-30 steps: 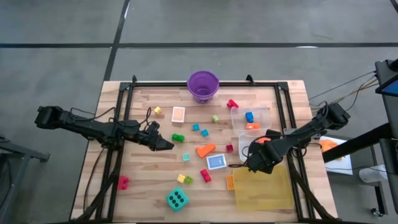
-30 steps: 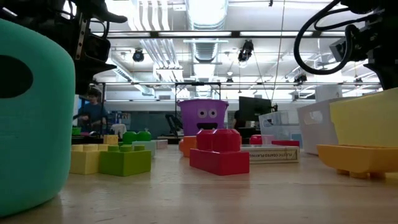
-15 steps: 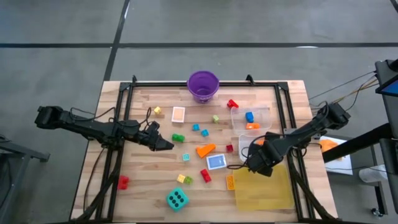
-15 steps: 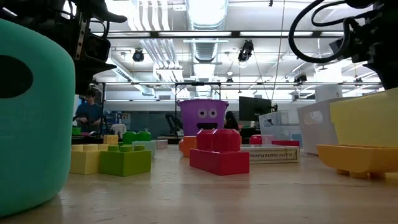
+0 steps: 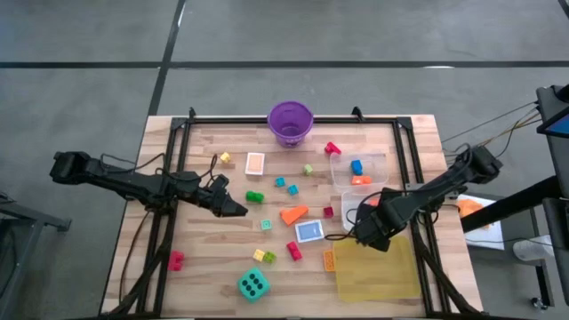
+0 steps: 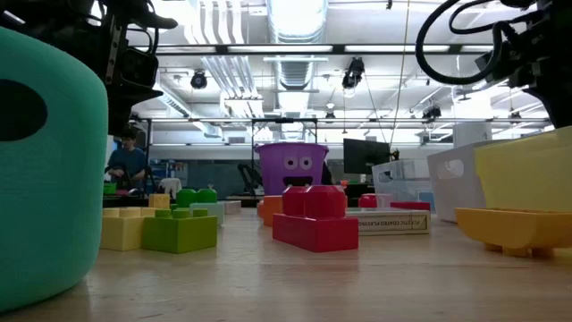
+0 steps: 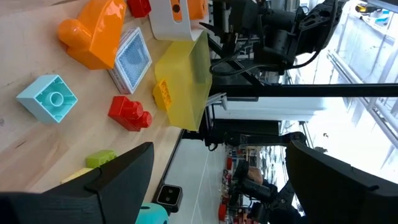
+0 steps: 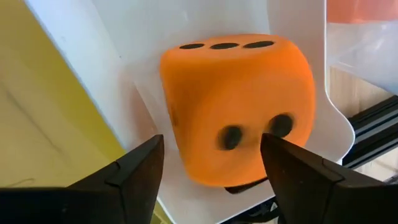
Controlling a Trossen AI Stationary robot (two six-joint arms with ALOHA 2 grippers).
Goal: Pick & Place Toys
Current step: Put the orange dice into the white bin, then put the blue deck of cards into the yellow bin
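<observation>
The orange die (image 8: 233,106) looks soft, matt foam in a smooth clear plastic tub (image 8: 298,74); the table (image 5: 204,267) shows pale grained wood, its frame (image 5: 169,178) black metal.

Readable text: only "PLASTIC COATED PLAYING" along the card box (image 6: 390,222) edge.

The tabletop (image 5: 204,258) is built of pale wooden planks and is bordered by a black metal frame (image 5: 293,119). A grey concrete floor (image 5: 89,44), crossed by dark seams, is seen around it. In the low view, rows of ceiling strip lights (image 6: 295,18) are mounted toward 12 o'clock. A person (image 6: 128,161) is seated at 9 o'clock, and a dark monitor (image 6: 366,156) is placed behind.
</observation>
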